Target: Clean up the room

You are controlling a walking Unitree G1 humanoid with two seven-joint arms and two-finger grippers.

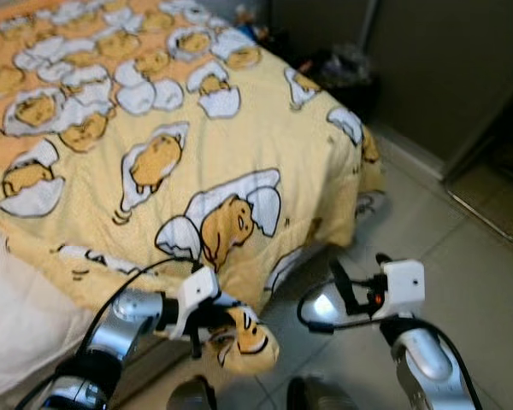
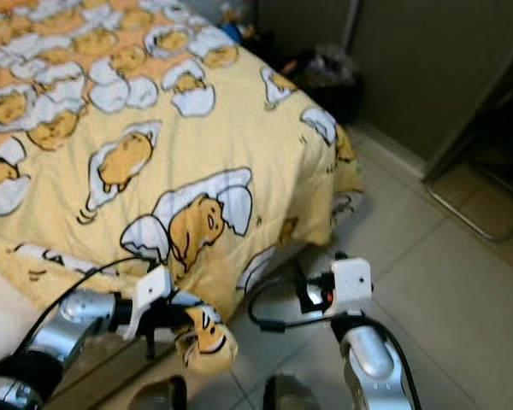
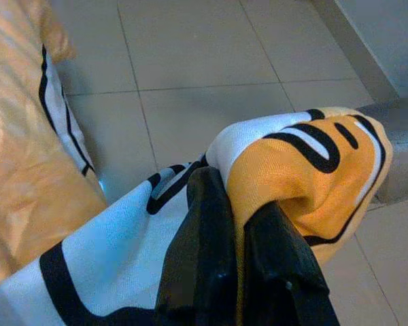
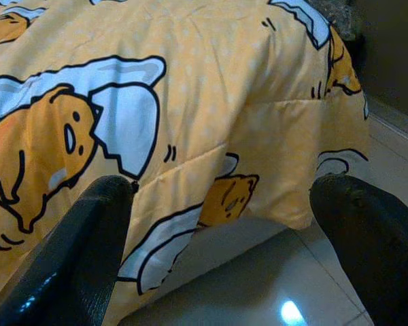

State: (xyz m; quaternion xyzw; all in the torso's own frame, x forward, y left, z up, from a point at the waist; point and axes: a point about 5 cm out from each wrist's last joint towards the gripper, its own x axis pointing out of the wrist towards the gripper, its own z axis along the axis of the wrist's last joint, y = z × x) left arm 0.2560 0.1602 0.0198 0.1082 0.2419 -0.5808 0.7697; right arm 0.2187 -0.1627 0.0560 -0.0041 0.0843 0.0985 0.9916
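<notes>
A yellow blanket (image 1: 197, 137) printed with egg characters covers the bed and hangs over its near corner. My left gripper (image 1: 207, 329) is shut on the blanket's lower edge (image 1: 244, 337), holding a bunched fold above the floor; in the left wrist view the black fingers (image 3: 211, 258) pinch the orange and white cloth (image 3: 306, 176). My right gripper (image 1: 359, 282) is open, hovering over the tiles just right of the hanging corner. In the right wrist view its fingers (image 4: 88, 238) stand wide apart, facing the draped blanket (image 4: 211, 115).
Grey floor tiles (image 1: 462, 256) stretch to the right. A dark bag or bin (image 1: 346, 73) sits against the grey wall beyond the bed's far corner. A bent metal tube frame stands at the far right. My feet (image 1: 312, 395) show at the bottom.
</notes>
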